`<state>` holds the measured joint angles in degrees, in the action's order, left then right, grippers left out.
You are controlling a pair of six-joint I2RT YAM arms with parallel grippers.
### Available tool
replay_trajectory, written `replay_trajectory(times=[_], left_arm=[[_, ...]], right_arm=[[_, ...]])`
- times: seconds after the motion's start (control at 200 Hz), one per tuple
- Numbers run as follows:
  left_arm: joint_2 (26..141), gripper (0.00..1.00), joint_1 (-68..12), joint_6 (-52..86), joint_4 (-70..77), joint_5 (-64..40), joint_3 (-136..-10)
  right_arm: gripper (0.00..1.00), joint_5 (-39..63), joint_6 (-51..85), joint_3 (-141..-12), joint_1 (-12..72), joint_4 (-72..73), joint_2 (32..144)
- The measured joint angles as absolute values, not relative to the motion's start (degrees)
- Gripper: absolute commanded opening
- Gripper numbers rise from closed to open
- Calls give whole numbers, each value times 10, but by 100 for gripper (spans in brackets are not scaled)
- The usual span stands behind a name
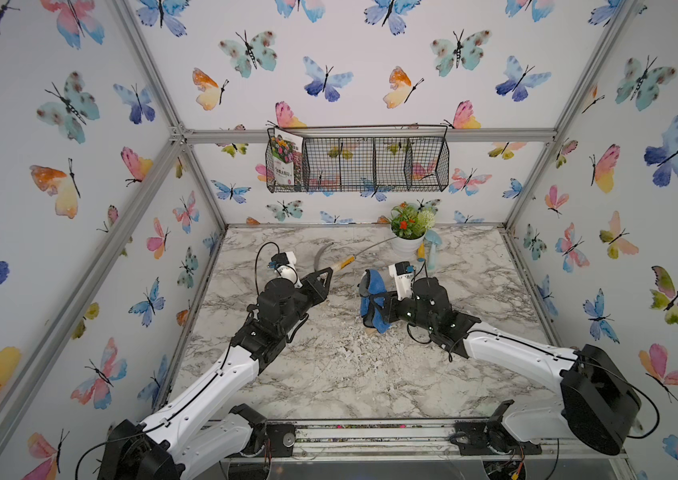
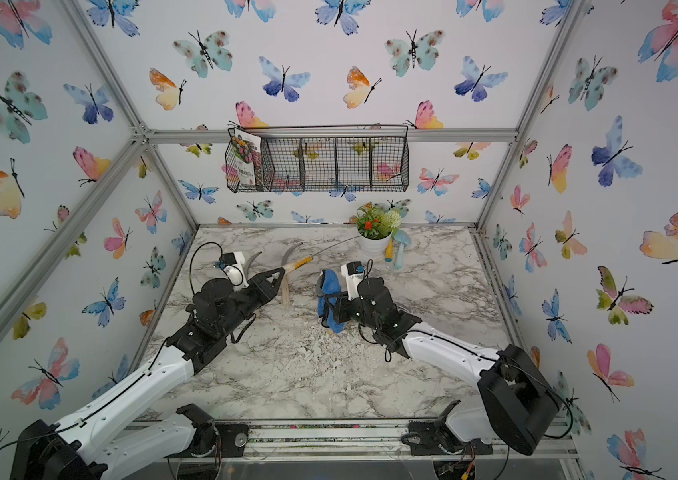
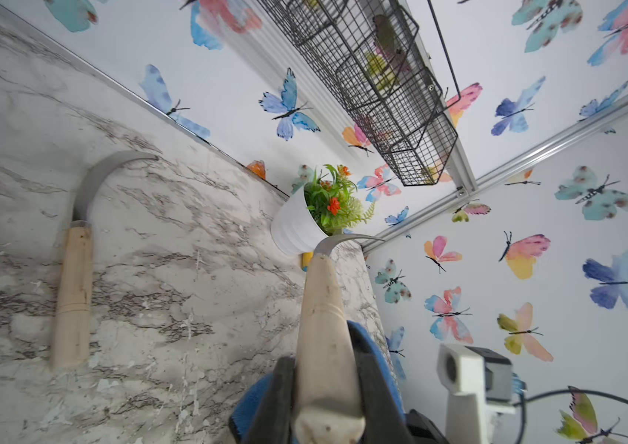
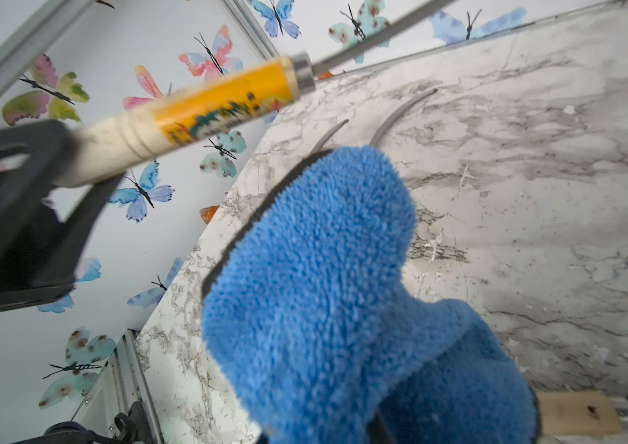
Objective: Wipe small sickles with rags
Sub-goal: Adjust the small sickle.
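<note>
Grey-bladed sickle (image 1: pixel 345 262), tip toward flowerpot (image 1: pixel 406 247)

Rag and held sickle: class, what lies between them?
Nothing does. In both top views only bare marble tabletop shows between the rag and the held sickle.

A black wire basket (image 1: pixel 428 166) hung on the back wall at upper centre of both top views. A flowered packet (image 1: pixel 285 160) stood in its leftmost compartment. Below it, at the far edge of the grey-veined marble tabletop (image 1: pixel 350 374), stood a white pot (image 1: pixel 406 246) of green leaves and red-orange flowers. A light-blue trowel (image 1: pixel 433 251) with a yellow handle sat just right of the pot. Butterfly wallpaper (image 1: pixel 80 208) covered the walls.
</note>
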<state>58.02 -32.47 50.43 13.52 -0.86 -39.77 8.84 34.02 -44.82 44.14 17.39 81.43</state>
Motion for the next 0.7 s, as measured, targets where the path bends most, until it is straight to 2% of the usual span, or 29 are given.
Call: replay_trajectory(times=[0.435,0.696], left_arm=[[586,0,-450,504,184,6,-333],[640,0,-469,505,232,18,-314]], right_arm=[[2,73,349,-548,441,176,877],[2,69,345,-558,440,146,898]])
